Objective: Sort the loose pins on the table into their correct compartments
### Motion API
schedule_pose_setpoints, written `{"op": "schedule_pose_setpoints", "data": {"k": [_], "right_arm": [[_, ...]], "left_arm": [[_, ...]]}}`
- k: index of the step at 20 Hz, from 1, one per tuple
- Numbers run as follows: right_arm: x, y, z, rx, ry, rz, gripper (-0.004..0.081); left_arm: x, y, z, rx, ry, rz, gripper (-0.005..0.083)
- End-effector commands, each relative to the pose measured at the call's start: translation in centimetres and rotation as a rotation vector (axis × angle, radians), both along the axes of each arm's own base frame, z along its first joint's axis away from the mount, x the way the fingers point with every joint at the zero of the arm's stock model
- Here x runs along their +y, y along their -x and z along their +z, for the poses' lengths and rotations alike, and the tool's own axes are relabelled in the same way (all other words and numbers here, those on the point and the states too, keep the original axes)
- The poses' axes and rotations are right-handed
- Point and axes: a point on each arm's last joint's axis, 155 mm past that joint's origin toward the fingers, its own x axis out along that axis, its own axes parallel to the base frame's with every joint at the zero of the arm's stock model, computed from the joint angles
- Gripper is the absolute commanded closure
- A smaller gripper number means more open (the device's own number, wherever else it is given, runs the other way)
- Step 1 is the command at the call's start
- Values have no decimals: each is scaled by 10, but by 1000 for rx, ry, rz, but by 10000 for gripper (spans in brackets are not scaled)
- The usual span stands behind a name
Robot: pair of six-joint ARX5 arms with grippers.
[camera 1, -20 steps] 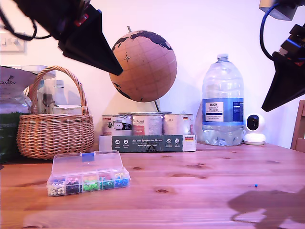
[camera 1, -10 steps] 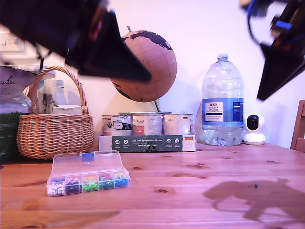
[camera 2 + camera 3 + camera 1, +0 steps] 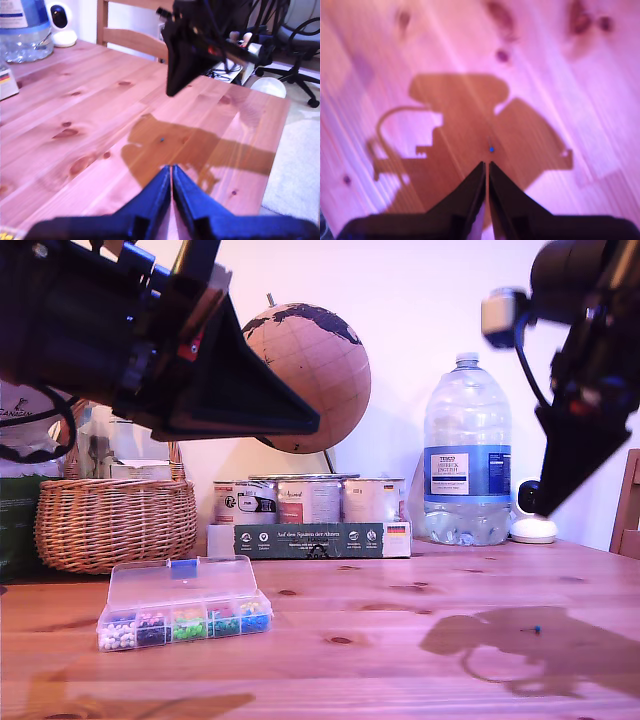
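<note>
Change, second arm: over the last second it has swung in and down at the exterior view's right; the second gripper [image 3: 486, 164] now points almost straight at the blue-headed pin [image 3: 491, 149].
Change, first arm: lowered and nearer the exterior camera, now covering the wicker basket's [image 3: 115, 525] handle.
Change, shadow: the arm shadow [image 3: 520, 640] has slid across the table [image 3: 400, 680] and now covers the pin.
Unchanged: pin and organiser box [image 3: 185, 615] have not moved.
Second gripper state: jaws pressed together, nothing between them, well above the wood.
First gripper [image 3: 171, 169] state: tips meeting, empty, high above the table.
Pin location: bare wood near the exterior view's right, well apart from the box at that view's left.
White-headed pins: in the organiser box's leftmost compartment.
Task meaning: judged as approach only; no pin lifted, and the jaws must part before a pick.
Writing: "TESCO" on the water bottle's [image 3: 467, 455] blue label; print on the dark carton [image 3: 320, 540] too small to read.
</note>
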Motion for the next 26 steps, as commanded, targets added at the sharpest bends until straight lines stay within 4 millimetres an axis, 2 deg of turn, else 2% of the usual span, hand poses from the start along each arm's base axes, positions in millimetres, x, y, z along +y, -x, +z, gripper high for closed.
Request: {"op": "schedule_pose_setpoints", "data": {"k": [1, 4, 6, 9, 16, 20, 22, 26], "right_arm": [[5, 0, 0, -12, 5, 51, 782], [8, -10, 3, -64, 4, 77, 782], [11, -9, 3, -89, 36, 142, 742], [12, -12, 1, -115, 84, 164, 734], [9, -9, -25, -35, 107, 151, 728], [6, -10, -32, -20, 125, 148, 708], [1, -11, -37, -16, 156, 144, 660], [0, -11, -48, 9, 172, 150, 661]], "left_arm": [[2, 4, -17, 30, -34, -3, 797], [3, 4, -21, 40, -46, -3, 797], [3, 4, -22, 44, -47, -3, 797], [7, 7, -33, 85, -80, 3, 797], [8, 7, -39, 96, -98, 5, 797], [7, 7, -44, 101, -110, 4, 797], [6, 5, -46, 99, -108, 3, 797], [5, 5, -47, 99, -108, 3, 797]]}}
